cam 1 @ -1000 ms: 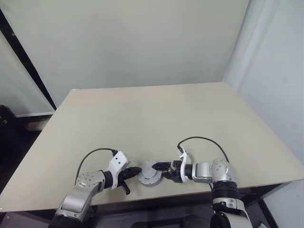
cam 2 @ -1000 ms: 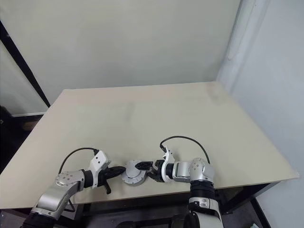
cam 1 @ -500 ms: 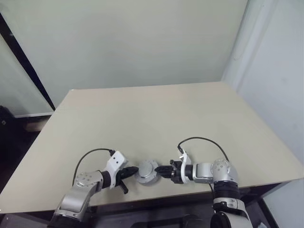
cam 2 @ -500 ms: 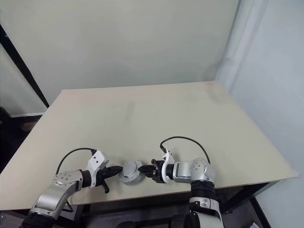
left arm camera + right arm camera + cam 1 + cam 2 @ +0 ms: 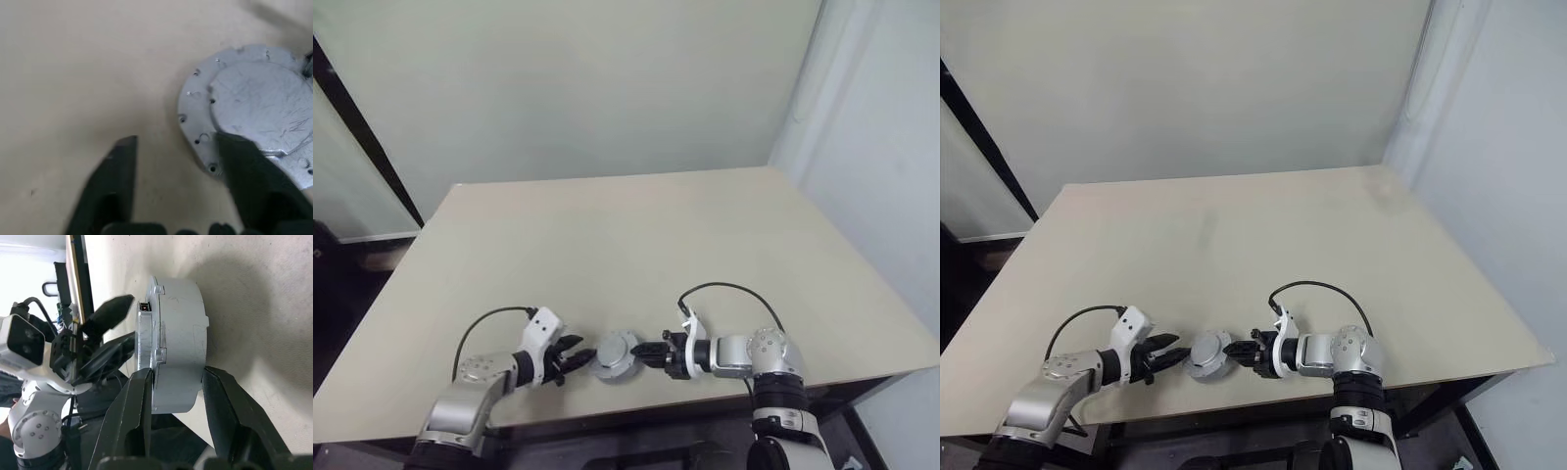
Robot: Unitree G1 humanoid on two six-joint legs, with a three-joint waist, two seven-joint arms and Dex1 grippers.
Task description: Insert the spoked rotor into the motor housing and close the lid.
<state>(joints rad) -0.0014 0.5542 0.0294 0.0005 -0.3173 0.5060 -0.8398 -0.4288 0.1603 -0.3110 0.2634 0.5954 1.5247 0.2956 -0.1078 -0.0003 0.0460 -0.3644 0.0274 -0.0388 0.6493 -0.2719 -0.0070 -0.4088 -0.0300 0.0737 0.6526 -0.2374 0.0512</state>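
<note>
The right tool (image 5: 173,396) is clamped across the motor housing (image 5: 171,342), one finger (image 5: 129,421) on its flat face, the other on its back; the housing sits tilted at the near edge of the bench (image 5: 636,245); the left tool (image 5: 173,181) gapes wide, empty, just beside the housing's rim, not touching it.

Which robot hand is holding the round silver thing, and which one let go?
The right gripper holds it: its black fingers pinch the motor housing from both sides. The left gripper is open, its fingers spread beside the housing without gripping.
</note>
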